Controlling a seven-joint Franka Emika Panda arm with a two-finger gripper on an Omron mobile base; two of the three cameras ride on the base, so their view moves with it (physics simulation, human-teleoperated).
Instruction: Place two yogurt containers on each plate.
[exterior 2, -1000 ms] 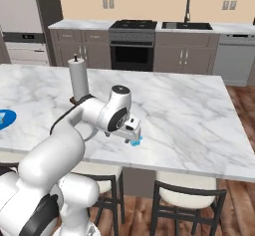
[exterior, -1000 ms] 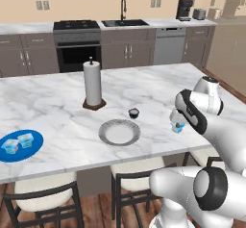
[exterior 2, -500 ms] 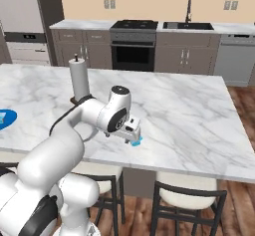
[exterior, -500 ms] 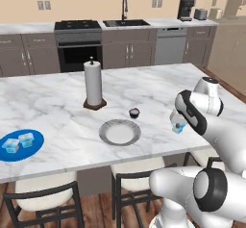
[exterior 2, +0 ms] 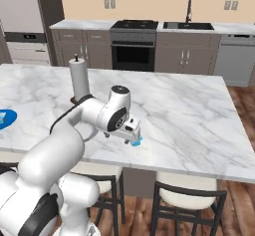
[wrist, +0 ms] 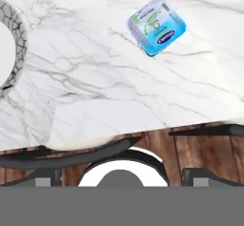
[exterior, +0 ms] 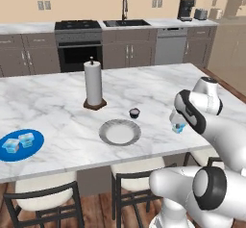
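Now our gripper (exterior 2: 133,137) spread wide above blue yogurt cup (wrist: 156,27) right of grey plate (exterior: 120,132); light, thin-walled; we pinch sides gently.

blue plate (exterior: 21,145): two yogurts | grey plate (exterior: 120,133): bare | dark cup (exterior: 134,112) beside

Even, bright, flat light throughout, with no clear source and no glare on the marble tabletop (exterior: 57,102). Shadows are faint: a soft dark patch at the foot of the paper towel roll (exterior: 93,83), a thin rim of shade under the grey plate (exterior: 120,132), a slim edge beside the pale blue yogurt cup (wrist: 156,26). Base views are slightly soft and blocky, the far cabinets smeared; the hand view is sharper, with no bending at the edges.
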